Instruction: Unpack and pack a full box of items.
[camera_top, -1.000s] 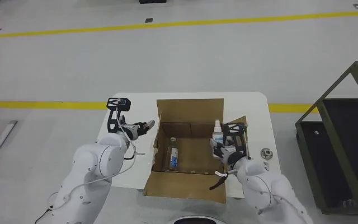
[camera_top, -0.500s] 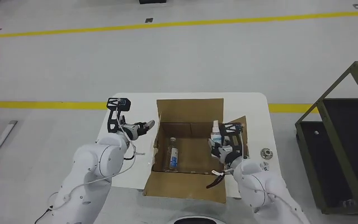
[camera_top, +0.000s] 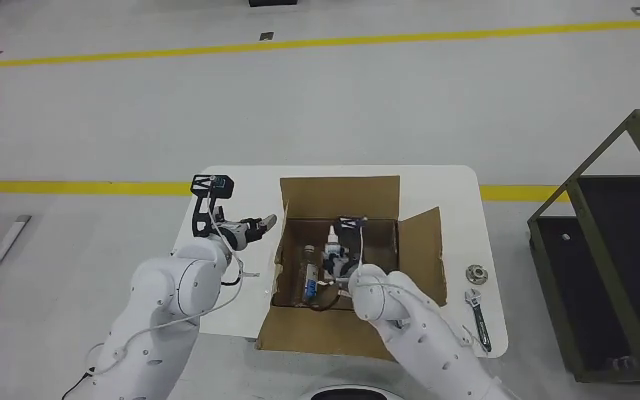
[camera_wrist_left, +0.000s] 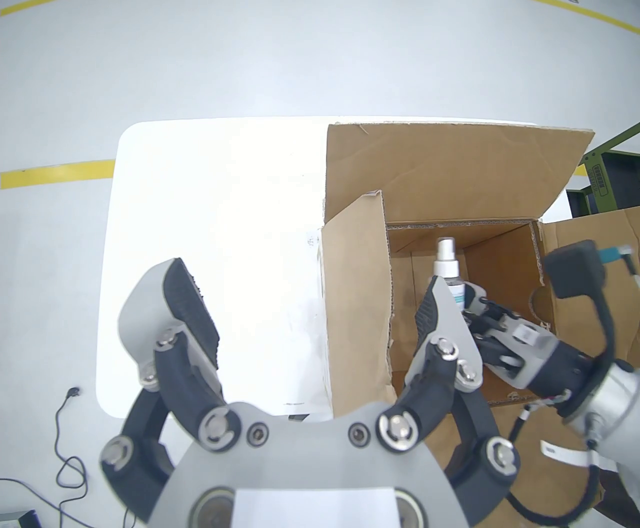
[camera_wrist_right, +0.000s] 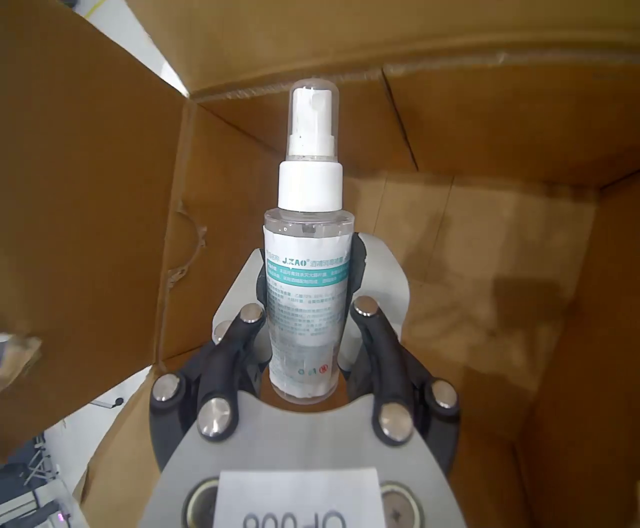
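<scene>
Spray bottle (camera_wrist_right: 306, 280) is held in my right gripper (camera_wrist_right: 308, 274), whose fingers are closed on the labelled body below the white pump, and the cap points away from the wrist. Both are down inside the open cardboard box (camera_top: 338, 196), about the middle of it. I cannot tell how much the bottle is tilted. A second bottle (camera_top: 311, 278) lies on its side on the box floor, just beside my right gripper, toward the left wall. My left gripper (camera_wrist_left: 310, 300) is wide open and holds nothing. It hangs over the bench (camera_top: 250, 190), just outside the left flap. A wrench (camera_top: 478, 318) and a round metal part (camera_top: 476, 272) lie on the bench to the right of the box.

I judge the step to be laying the spray bottle into the box. To do it well I would go down slowly over the free floor on the right of the lying bottle, so that I do not push it. I would open the fingers only when the spray bottle rests on the cardboard, because the clear cap may crack if it drops. Then I would pull the arm out straight, away from the flaps, and leave the left arm where it is
</scene>
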